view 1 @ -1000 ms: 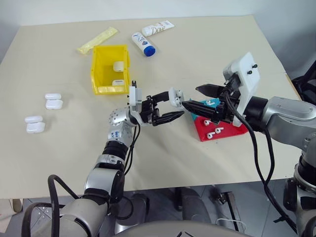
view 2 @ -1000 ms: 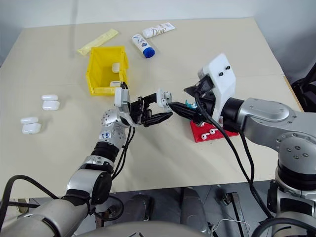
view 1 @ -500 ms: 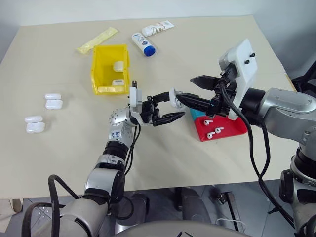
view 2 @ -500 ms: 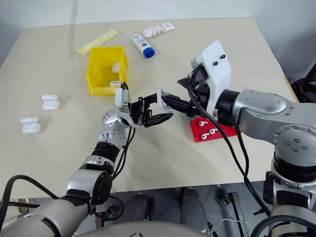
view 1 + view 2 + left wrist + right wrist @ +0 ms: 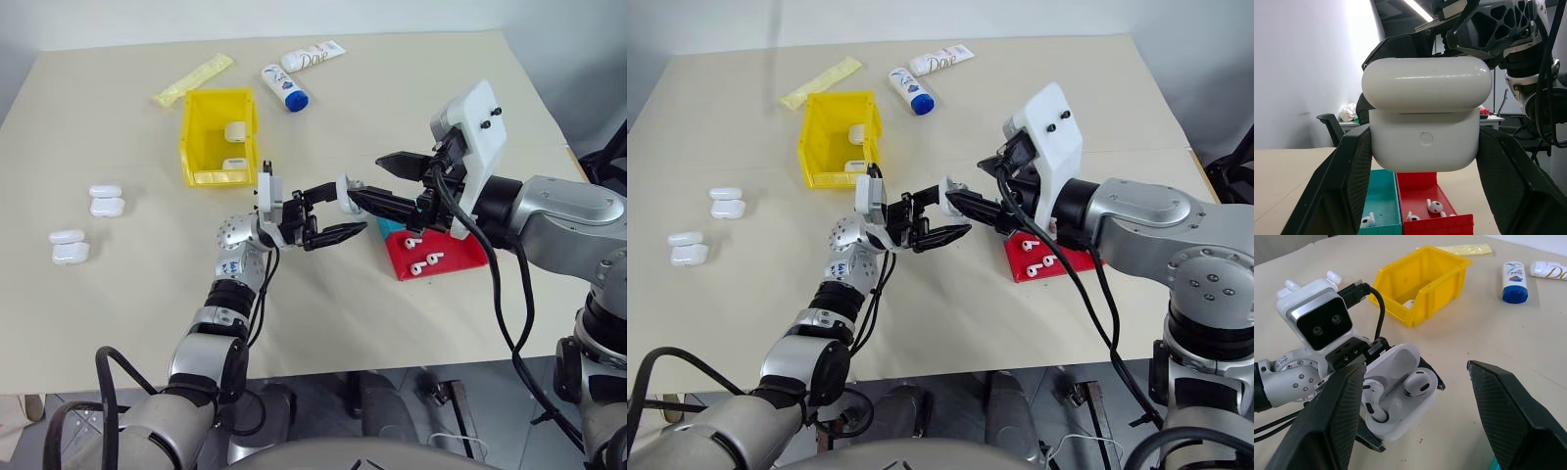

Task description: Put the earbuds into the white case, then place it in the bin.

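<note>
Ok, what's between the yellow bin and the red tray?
In the left eye view, the left gripper holding the open white case sits between the yellow bin and red tray.

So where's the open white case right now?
The white case is held in the left gripper above the table's middle, lid open with earbuds inside, just in front of the open right gripper and left of the red tray.

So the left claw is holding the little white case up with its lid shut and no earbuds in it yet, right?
Not quite. The left gripper does hold the white case up, but the right wrist view shows its lid open with earbuds already seated inside.
</note>
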